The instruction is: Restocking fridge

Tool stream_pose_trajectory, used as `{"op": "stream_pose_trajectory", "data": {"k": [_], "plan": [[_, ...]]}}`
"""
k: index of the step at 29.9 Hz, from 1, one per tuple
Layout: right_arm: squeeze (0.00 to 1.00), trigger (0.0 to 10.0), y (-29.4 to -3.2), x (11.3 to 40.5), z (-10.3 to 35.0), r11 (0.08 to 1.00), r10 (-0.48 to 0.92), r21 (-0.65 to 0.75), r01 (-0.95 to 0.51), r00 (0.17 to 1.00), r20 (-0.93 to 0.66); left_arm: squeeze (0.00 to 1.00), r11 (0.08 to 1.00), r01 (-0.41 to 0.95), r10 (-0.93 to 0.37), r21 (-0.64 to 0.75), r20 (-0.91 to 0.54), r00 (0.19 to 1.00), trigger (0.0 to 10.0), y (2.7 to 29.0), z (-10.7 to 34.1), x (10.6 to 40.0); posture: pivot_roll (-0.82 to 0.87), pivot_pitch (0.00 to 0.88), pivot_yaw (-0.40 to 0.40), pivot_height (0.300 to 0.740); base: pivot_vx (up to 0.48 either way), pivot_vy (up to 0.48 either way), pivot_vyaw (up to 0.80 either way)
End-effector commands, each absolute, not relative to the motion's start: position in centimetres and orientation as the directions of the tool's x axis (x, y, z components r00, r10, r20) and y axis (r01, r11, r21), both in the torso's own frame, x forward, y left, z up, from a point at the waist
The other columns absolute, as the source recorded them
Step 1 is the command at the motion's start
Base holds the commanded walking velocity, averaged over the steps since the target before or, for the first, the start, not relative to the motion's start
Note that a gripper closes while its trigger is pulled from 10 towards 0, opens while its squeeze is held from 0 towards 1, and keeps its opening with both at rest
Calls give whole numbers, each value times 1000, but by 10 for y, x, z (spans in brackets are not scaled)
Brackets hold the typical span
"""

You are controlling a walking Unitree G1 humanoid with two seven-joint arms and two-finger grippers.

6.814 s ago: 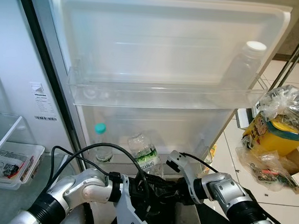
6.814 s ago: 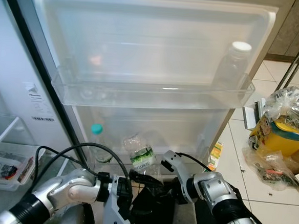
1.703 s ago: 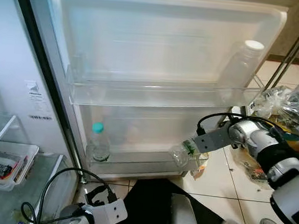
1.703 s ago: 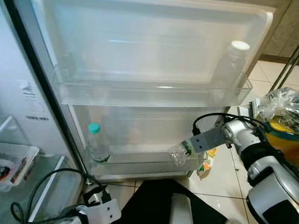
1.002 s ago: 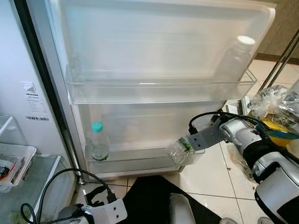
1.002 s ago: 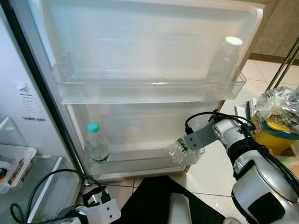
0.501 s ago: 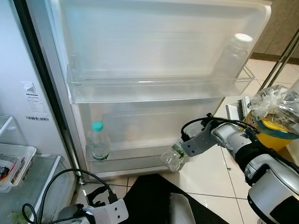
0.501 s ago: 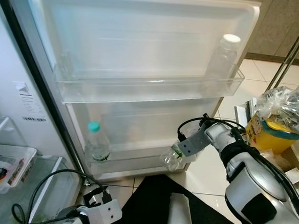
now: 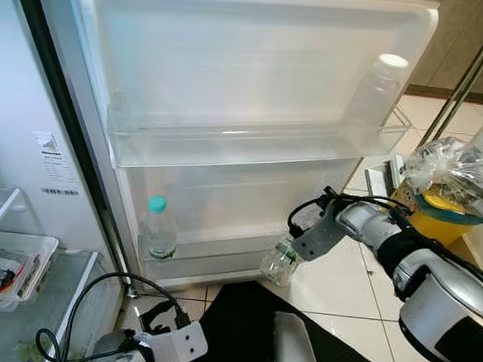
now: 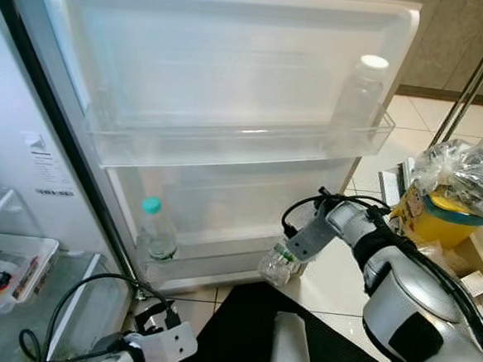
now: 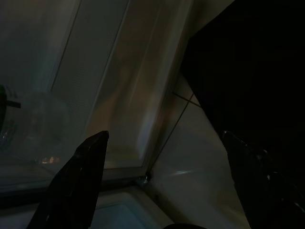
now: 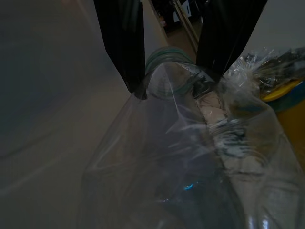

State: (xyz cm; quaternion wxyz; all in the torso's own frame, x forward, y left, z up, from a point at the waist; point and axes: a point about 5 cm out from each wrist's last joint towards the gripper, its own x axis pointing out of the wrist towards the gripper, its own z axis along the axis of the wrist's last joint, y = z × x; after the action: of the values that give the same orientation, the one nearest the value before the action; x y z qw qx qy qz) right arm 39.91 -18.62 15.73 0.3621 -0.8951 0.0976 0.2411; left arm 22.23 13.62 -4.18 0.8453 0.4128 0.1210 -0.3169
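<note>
A crumpled clear bottle with a green label [image 9: 279, 262] hangs tilted at the right end of the fridge door's lower shelf [image 9: 219, 258]. My right gripper [image 9: 296, 249] is shut on its neck end; in the right wrist view both black fingers [image 12: 121, 43] pinch the bottle [image 12: 181, 167]. Whether the bottle rests inside the shelf I cannot tell. A teal-capped bottle [image 9: 157, 229] stands at that shelf's left end. A white-capped bottle [image 9: 381, 83] stands at the right of the upper door shelf [image 9: 227, 147]. My left gripper [image 11: 167, 157] hangs open low by the door's foot.
A yellow bin under a plastic bag [image 9: 452, 196] stands on the tiled floor to the right, beside metal poles [image 9: 473, 65]. A black mat [image 9: 240, 322] lies below the door. The fridge interior with a clear tray [image 9: 3, 264] is at the left.
My right gripper has carried the crumpled bottle from the middle to the lower shelf's right end and lowered it a little in the last half second. The left arm dropped low.
</note>
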Motion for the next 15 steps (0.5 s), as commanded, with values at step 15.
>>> {"op": "stream_pose_trajectory", "data": {"k": [15], "plan": [[0,10000,-213,406,185,-97,-129,-863,-495,867,-482,0,468,644,-433,605,-478,764,10000,130,-46,217,-95,131,-90,453,0,0,0]]}}
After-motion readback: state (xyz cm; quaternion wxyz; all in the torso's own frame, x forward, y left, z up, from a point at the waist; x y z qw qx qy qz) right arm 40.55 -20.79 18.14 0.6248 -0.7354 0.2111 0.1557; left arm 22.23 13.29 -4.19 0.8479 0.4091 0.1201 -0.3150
